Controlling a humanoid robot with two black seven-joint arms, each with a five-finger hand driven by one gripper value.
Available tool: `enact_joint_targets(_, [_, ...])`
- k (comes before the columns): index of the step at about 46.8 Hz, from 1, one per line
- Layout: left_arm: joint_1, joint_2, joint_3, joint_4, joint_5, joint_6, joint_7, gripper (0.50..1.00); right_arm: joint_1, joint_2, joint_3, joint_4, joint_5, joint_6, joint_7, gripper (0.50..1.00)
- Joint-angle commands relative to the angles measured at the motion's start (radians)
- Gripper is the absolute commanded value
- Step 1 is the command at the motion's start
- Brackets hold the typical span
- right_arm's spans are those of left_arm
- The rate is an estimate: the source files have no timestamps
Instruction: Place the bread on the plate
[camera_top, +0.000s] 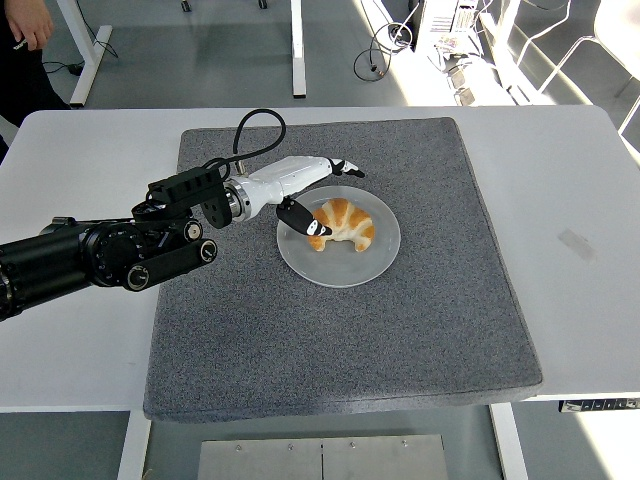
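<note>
Robot hand, the left one, is spread open and holds nothing: its fingers fan out over the far-left rim of the plate, and its thumb dips down beside the left tip of the bread, touching it or very nearly so. No right arm shows.

From largest down: the white counter carries a grey mat that covers most of its middle. The black left arm lies across the mat's left edge, a cable looping up from the wrist. The plate sits on the far half of the mat. The bread, a golden croissant, rests on the plate, slightly to the far side of its centre and wholly inside the rim. A person stands at the far left corner, well apart from the work.

The placing looks done; what remains is getting the robot hand clear. The risk lies in that thumb. If it drags sideways as the arm pulls back, it could catch the croissant's tip and roll or slide it toward the rim. A low retreat could also clip the plate's edge and shift the plate on the mat. Lifting first, then drawing left, would seem safest.
</note>
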Motion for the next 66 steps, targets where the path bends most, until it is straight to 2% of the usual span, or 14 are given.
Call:
enact_joint_targets(1, [-0.001,0.008,-0.070,0.000,-0.074,-0.002,0.000,0.922,0.000,0.000,0.000,0.000,0.000,0.000,0.000,1.000])
enact_joint_targets(10, [-0.003,0.057,-0.170,0.000,-0.246,-0.006,-0.001,0.968,0.000,0.000,0.000,0.000,0.000,0.000,0.000,1.000])
enact_joint_targets(25, [0.006,0.124,-0.272,0.003,-0.477,0.003,-0.001,0.977,0.000,0.000,0.000,0.000,0.000,-0.001,0.000,1.000])
enact_joint_targets(31, [0.017,0.129,-0.309,0.011,-0.585,0.003,0.002,0.999,0.000,0.000,0.000,0.000,0.000,0.000,0.000,1.000])
enact_joint_targets(43, [0.048,0.140,-0.312,0.031,-0.678,0.003,-0.003,0.999,0.000,0.000,0.000,0.000,0.000,0.000,0.000,1.000])
enact_joint_targets(51, [0.075,0.132,-0.312,0.090,-0.697,-0.003,-0.003,0.998,0.000,0.000,0.000,0.000,0.000,-0.001,0.000,1.000])
enact_joint_targets(66, [0.134,0.126,-0.423,0.112,-0.832,-0.006,-0.112,0.993,0.000,0.000,0.000,0.000,0.000,0.000,0.000,1.000])
